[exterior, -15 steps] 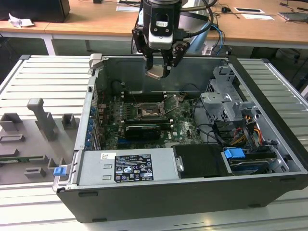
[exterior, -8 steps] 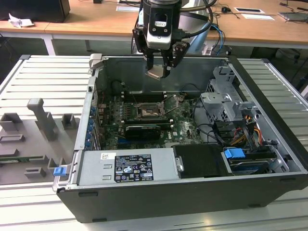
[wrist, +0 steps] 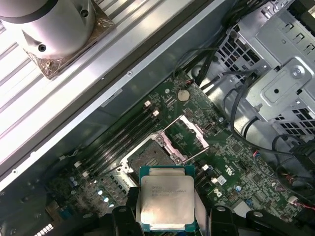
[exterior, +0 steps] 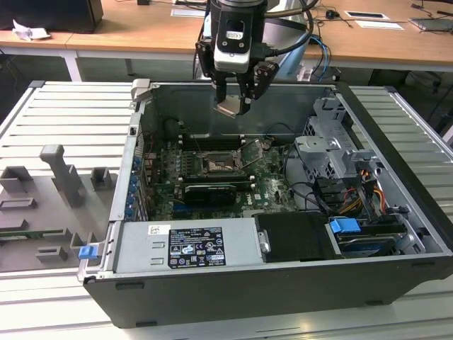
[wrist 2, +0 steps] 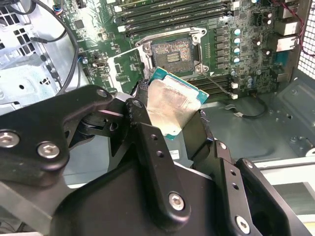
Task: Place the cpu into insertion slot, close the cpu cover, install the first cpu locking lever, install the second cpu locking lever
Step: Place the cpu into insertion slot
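One open computer case (exterior: 283, 297) lay on a ribbed metal table (exterior: 64, 113). Wooden desks (exterior: 141, 32) ran across the room behind it, and grey plastic holders (exterior: 64, 173) sat on the table at the exterior view's left. Inside the case a green board (exterior: 272, 188) carried the socket (exterior: 216, 164), bare and dark within its silvery rim. The cover (wrist: 189, 135) stood raised off the socket, hinged at one edge of it, and a thin lever (wrist: 197, 152) angled out just beside the socket. Long black memory slots (wrist: 123, 137) ran along another side of the socket.

My gripper (exterior: 232, 106) hung well above the socket. My fingers (wrist 2: 142, 123) were set wide and clamped on the chip (wrist: 166, 199), pinching it by two opposite edges. Its pale metal face and green border showed in both wrist views. The chip sat tilted between the fingers, well apart from the socket and touching nothing but them.
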Action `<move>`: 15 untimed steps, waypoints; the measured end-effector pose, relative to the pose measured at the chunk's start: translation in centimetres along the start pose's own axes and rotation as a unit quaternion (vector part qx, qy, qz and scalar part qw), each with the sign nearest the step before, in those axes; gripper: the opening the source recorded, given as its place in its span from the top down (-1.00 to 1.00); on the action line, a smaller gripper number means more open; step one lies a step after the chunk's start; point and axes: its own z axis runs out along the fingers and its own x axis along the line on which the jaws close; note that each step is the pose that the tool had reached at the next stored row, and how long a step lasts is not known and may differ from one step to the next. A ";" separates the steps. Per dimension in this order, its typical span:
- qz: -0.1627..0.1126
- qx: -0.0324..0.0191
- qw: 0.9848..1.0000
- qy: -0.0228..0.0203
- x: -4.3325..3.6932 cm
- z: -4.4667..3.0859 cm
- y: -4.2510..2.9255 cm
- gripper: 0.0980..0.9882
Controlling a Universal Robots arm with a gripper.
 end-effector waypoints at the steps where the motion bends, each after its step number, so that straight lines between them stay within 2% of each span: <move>1: 0.003 0.000 1.000 0.000 0.00 0.01 0.00 0.04; 15: 0.038 -0.001 0.999 -0.003 0.00 0.14 -0.01 0.04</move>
